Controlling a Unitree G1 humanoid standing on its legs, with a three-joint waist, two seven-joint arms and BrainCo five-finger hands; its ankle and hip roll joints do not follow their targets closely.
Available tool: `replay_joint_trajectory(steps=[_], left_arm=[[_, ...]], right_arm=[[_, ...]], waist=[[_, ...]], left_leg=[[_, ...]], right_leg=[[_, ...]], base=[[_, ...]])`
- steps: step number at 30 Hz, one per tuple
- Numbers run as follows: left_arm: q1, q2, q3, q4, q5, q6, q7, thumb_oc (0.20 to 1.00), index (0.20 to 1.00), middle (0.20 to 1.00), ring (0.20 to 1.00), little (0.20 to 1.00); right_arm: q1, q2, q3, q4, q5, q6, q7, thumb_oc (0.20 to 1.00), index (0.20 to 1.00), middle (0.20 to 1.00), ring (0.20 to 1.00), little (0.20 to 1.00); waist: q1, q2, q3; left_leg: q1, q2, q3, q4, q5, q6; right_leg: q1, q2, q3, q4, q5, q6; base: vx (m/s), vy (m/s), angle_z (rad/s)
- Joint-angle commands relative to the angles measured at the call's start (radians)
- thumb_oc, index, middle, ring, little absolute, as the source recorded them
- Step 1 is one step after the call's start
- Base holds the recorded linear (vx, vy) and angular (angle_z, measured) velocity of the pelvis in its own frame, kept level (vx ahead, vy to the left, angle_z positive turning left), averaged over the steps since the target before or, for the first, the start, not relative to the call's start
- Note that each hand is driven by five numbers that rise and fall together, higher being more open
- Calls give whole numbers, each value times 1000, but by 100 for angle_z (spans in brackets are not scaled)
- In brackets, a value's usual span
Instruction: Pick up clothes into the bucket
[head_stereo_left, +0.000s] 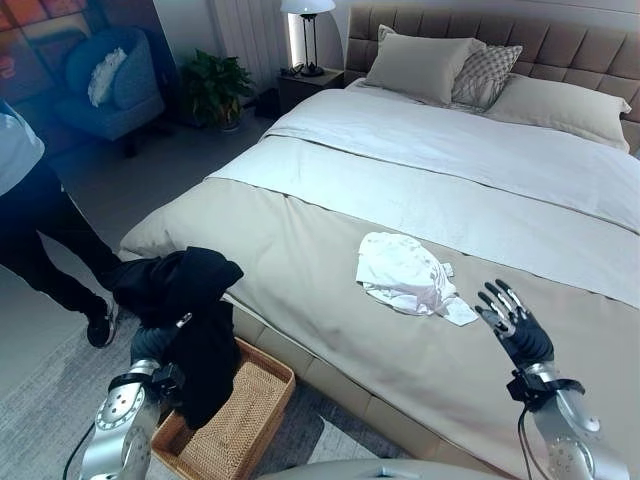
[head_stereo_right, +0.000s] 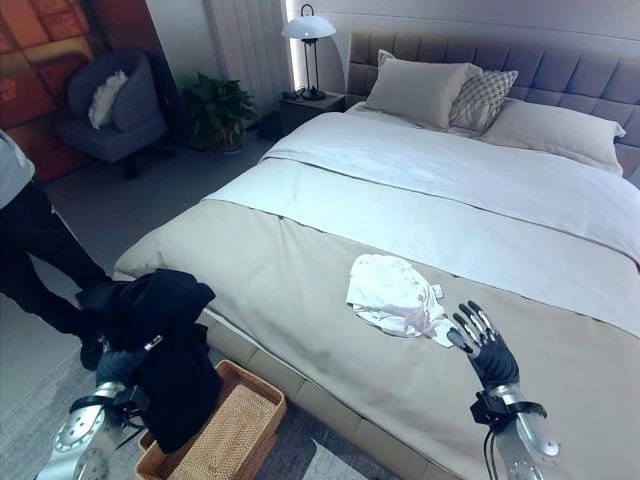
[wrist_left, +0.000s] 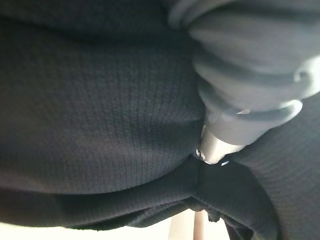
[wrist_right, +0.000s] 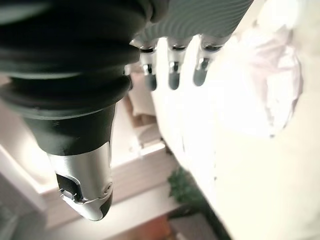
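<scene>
The left hand (head_stereo_left: 150, 345) was raised beside the bed's near corner with a black garment (head_stereo_left: 185, 310) draped over it; its fingers were buried in the cloth, so whether they were curled round the fabric could not be told, though the left wrist view showed dark knit pressed close against the hand. The garment hung above the near end of the wicker basket (head_stereo_left: 240, 420), which stood on the floor against the side of the bed (head_stereo_left: 330, 250), its hem reaching down toward the basket's opening. The right hand (head_stereo_right: 485, 350) hovered over the beige cover with fingers straight and spread, holding nothing, just beside a crumpled white garment (head_stereo_right: 392, 292) lying on the bed. A person (head_stereo_left: 40, 230) stood on the floor at the far left. The step in hand appeared to be the deposit of the black garment: the next move would call for lowering it so the cloth gathers inside the basket's rim and not over its edge, then letting go. The white garment remained to be collected.
</scene>
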Motion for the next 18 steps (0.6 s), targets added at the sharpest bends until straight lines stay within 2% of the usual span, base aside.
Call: replay_joint_trajectory(steps=[1, 5, 6, 8, 11, 12, 13, 14, 15, 18], left_arm=[[-99, 58, 93, -6, 41, -124, 48, 200, 200, 200, 200, 200], [-128, 78, 145, 19, 50, -162, 116, 200, 200, 200, 200, 200], [-151, 82, 158, 32, 29, -185, 151, 200, 200, 200, 200, 200], [-172, 95, 166, 64, 46, -208, 199, 200, 200, 200, 200, 200], [-196, 155, 164, 107, 124, -236, 277, 200, 200, 200, 200, 200], [-196, 156, 164, 107, 124, -236, 277, 200, 200, 200, 200, 200], [-197, 206, 158, 116, 168, -243, 306, 200, 200, 200, 200, 200], [-198, 206, 158, 117, 168, -244, 306, 200, 200, 200, 200, 200], [-218, 242, 152, 148, 166, -246, 320, 200, 200, 200, 200, 200], [-256, 267, 124, 202, 156, -246, 343, 200, 200, 200, 200, 200]], right_arm=[[-62, 3, -19, 34, -108, -61, -42, 1000, 1000, 1000, 1000, 1000], [-93, 27, -8, 235, -196, -86, -103, 1000, 1000, 1000, 1000, 1000], [-116, 31, 7, 345, -251, -105, -145, 1000, 1000, 1000, 1000, 1000], [-143, 18, 36, 476, -348, -115, -199, 1000, 1000, 1000, 1000, 1000], [-174, -8, 88, 633, -456, -125, -263, 1000, 1000, 1000, 1000, 1000], [-174, -8, 88, 633, -456, -125, -263, 1000, 1000, 1000, 1000, 1000], [-178, -30, 114, 675, -497, -131, -278, 1000, 1000, 1000, 1000, 1000], [-180, -30, 114, 676, -497, -131, -278, 1000, 1000, 1000, 1000, 1000], [-178, -44, 147, 731, -527, -123, -262, 1000, 1000, 1000, 1000, 1000], [-167, -58, 165, 729, -547, -127, -271, 1000, 1000, 1000, 1000, 1000]], waist=[[-2, -40, 8], [6, -38, 56], [12, -38, 89], [18, -37, 115], [27, -41, 168], [26, -42, 166], [29, -45, 207], [29, -45, 204], [28, -51, 238], [28, -53, 274]], left_leg=[[-63, -31, -32, 107, -79, 9], [-125, -39, -43, 144, -78, 11], [-168, -45, -51, 172, -77, 11], [-208, -50, -60, 198, -78, 12], [-276, -58, -73, 256, -83, 13], [-278, -58, -73, 256, -83, 13], [-329, -61, -80, 316, -96, 16], [-335, -62, -80, 316, -92, 16], [-395, -63, -89, 364, -100, 19], [-444, -68, -97, 386, -97, 25]], right_leg=[[-54, -59, -43, 129, -54, 40], [-106, -62, -44, 159, -52, 40], [-143, -64, -44, 181, -51, 39], [-177, -66, -47, 203, -50, 38], [-235, -74, -48, 248, -49, 36], [-236, -74, -48, 248, -49, 36], [-273, -81, -39, 283, -51, 35], [-278, -82, -40, 281, -48, 35], [-333, -92, -33, 315, -46, 33], [-388, -105, -32, 355, -55, 29]], base=[[-62, 24, 1], [-113, 26, 1], [-133, 33, 4], [-127, 35, 5], [-108, 30, 12], [-121, 43, 15], [-79, 29, 12], [-170, 56, 11], [-116, 47, 21], [-80, 73, 20]])
